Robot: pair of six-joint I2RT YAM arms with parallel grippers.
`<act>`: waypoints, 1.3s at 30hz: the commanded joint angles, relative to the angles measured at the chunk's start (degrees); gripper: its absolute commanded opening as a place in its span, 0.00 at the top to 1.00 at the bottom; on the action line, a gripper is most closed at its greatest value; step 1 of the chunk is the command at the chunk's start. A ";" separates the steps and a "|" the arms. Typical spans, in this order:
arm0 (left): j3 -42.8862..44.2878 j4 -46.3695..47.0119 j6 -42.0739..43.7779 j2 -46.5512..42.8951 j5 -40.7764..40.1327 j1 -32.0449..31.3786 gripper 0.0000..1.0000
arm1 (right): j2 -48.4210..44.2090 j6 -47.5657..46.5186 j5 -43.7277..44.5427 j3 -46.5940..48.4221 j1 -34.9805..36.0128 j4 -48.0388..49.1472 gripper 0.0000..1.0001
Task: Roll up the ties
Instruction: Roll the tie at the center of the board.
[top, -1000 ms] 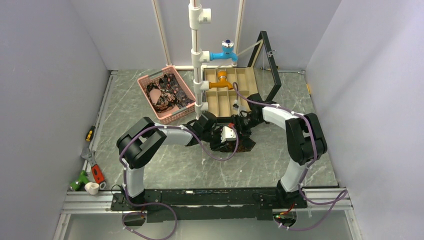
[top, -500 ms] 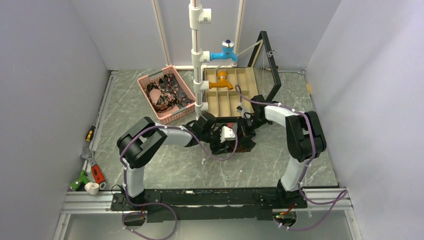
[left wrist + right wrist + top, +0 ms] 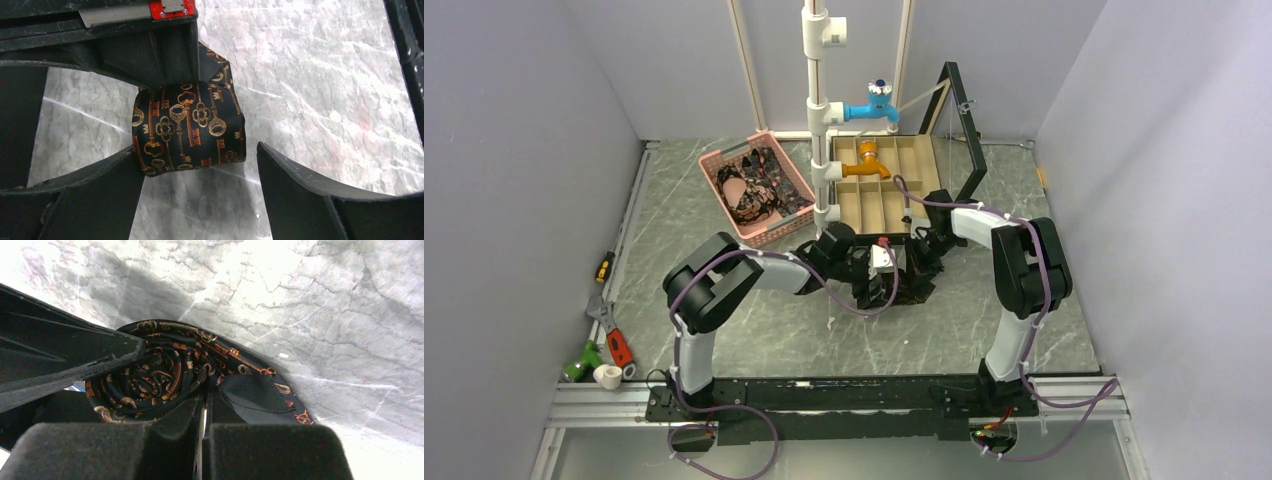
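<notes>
Looking down from above, I see both arms folded in over the middle of the table (image 3: 724,340), their wrists meeting at the tie (image 3: 187,127), which lies just off centre toward 4 o'clock. My left arm (image 3: 724,285) reaches in from 9 o'clock with the elbow bent. The left gripper (image 3: 196,152) is spread wide around the roll, one finger (image 3: 90,200) touching the roll's lower corner and the other clear of it. My right arm (image 3: 1024,265) comes in from 3 o'clock with the wrist dropped low. The right gripper (image 3: 202,410) has its pads (image 3: 275,450) pressed together on the tie at the edge of the coil, and the loose end lies flat beside them. Against a second ago, the right arm's upper link has swung slightly toward 9 o'clock and the left elbow has crept toward 3 o'clock. The tie sits in the same place. More ties (image 3: 759,180) lie in the basket (image 3: 714,160) at 10 o'clock.
</notes>
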 commanded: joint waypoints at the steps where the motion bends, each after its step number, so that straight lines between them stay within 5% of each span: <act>1: 1.00 10.13 -6.62 3.36 3.48 -0.12 0.15 | 3.13 -2.89 12.11 -0.81 0.25 3.74 1.00; 7: 4.80 13.89 -12.72 8.48 0.60 -0.79 0.21 | 2.34 -4.17 10.27 -2.04 1.31 5.04 1.00; 16: 0.93 -1.82 -0.83 4.45 -7.21 -1.28 0.70 | 1.37 -4.78 4.60 4.37 1.44 0.67 1.00; 18: -2.77 -3.51 2.01 1.99 -9.73 -1.24 0.75 | 0.07 -5.69 4.19 6.21 1.05 -1.74 0.91; 22: -5.11 -8.46 4.15 -0.45 -13.59 -1.36 0.78 | -3.08 -7.87 0.95 8.57 -0.42 -7.21 0.71; 30: -4.88 -10.93 6.16 0.15 -14.29 -2.02 0.75 | -8.68 -6.75 -12.78 4.07 -2.01 -8.83 0.47; 36: -3.19 -12.91 7.90 1.92 -15.02 -2.29 0.74 | -7.16 -3.54 -4.30 -0.16 -4.88 -7.62 0.52; 38: -3.45 -13.02 8.10 2.03 -15.03 -2.34 0.74 | -7.10 -0.96 -4.22 -1.35 -6.60 -6.32 0.40; 39: -3.56 -13.03 8.07 2.02 -14.91 -2.32 0.74 | -7.14 -0.06 -5.62 -2.48 -7.38 -4.70 0.23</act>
